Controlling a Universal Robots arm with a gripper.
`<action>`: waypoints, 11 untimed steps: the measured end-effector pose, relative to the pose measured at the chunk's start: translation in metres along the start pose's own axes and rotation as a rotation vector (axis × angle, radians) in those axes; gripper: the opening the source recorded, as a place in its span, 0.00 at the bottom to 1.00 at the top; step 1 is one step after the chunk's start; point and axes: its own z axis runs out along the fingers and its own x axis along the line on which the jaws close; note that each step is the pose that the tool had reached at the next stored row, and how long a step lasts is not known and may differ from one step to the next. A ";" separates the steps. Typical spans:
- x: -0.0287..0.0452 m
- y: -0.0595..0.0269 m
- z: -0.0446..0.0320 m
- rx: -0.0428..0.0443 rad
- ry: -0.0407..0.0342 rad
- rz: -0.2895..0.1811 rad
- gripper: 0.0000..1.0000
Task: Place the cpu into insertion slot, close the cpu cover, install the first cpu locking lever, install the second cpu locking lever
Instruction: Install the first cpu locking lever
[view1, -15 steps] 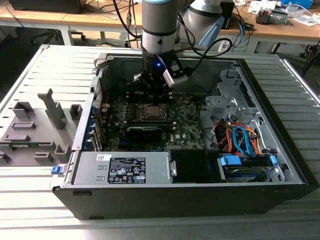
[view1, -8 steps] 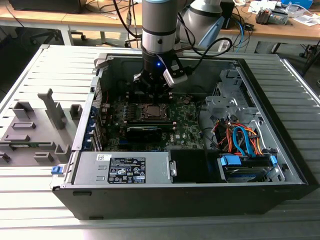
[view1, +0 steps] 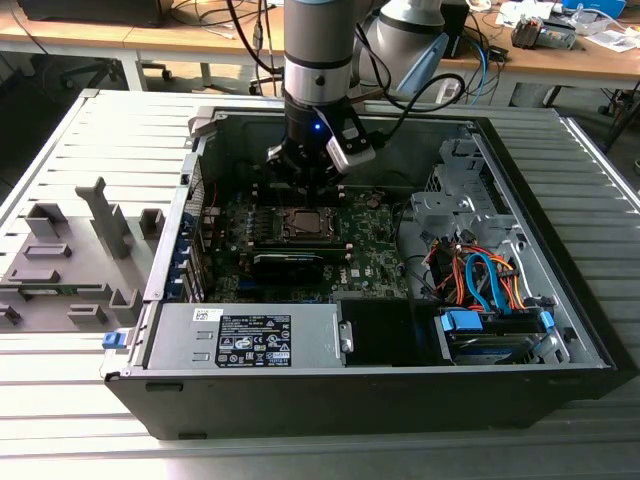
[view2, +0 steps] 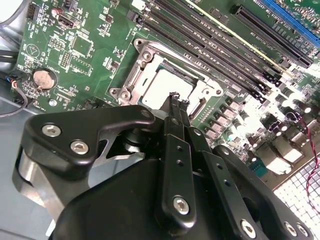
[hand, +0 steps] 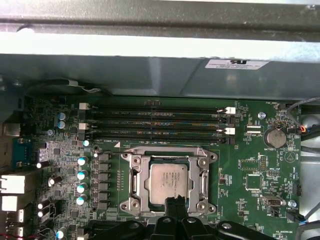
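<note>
One gripper (hand: 175, 201), pinched closed on nothing, tips at the edge of the cpu cover (hand: 134, 172), lying flat to trap the cpu (hand: 169, 181) directly beneath in the insertion slot (view2: 172, 69).

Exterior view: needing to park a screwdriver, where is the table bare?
Bare: ribbed grey metal table at the exterior view's right of the black computer case, and along its front. Crowded: the exterior view's left, grey plastic fixtures.
</note>
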 end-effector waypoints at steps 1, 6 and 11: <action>0.0000 0.0000 -0.0002 0.0000 0.0000 0.000 0.11; 0.0000 0.0000 -0.0011 0.0001 0.0001 0.000 0.11; 0.0000 0.0000 -0.0037 -0.0001 0.0000 0.000 0.11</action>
